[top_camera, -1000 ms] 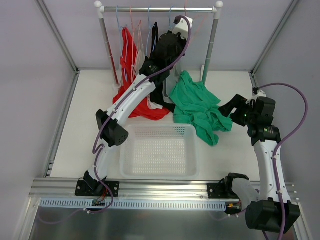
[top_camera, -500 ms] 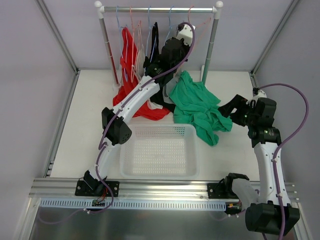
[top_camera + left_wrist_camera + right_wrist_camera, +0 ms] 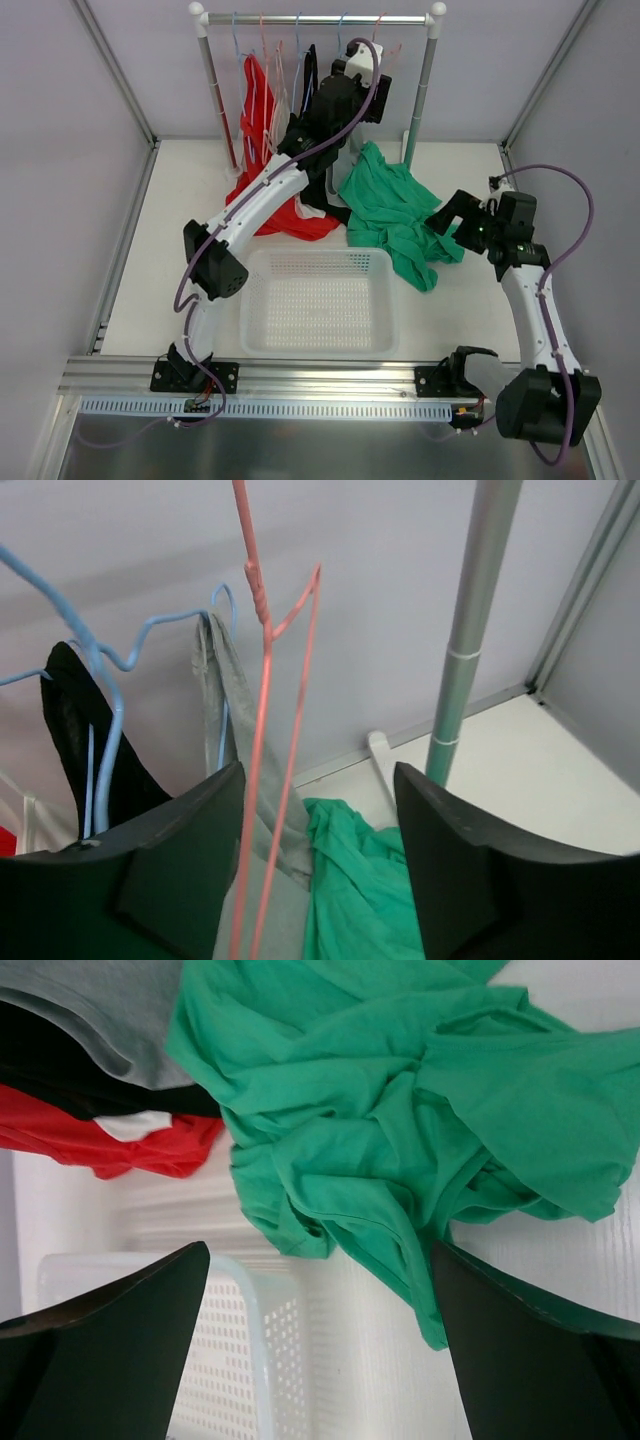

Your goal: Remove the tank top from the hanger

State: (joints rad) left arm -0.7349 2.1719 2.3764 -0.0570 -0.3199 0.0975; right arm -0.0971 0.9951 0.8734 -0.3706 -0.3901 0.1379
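**Two pincers spread, tank top down on the bench**

Crumpled in a heap, the tank top (image 3: 395, 215) lies on the bench (image 3: 160, 250) toward its far right, at the foot of the rack's right post (image 3: 475, 610). Its near tail reaches just past the far right corner of the basket (image 3: 318, 254), outside the rim. The hanger (image 3: 262, 680) hangs bare from the rail (image 3: 320, 18).

The left pincer (image 3: 318, 780) is raised at the rail, fingers apart. The hanger's wires run down between them, close by the left finger; whether they touch it I cannot tell. The right pincer (image 3: 318, 1255) is spread wide, hovering over the tank top's near right part and gripping nothing.

The basket sits at the bench's near middle, its perforated floor showing. Left of the tank top lies a red garment (image 3: 290, 215). Beside the hanger, a blue hanger (image 3: 110, 680) carries a grey top (image 3: 225, 700).
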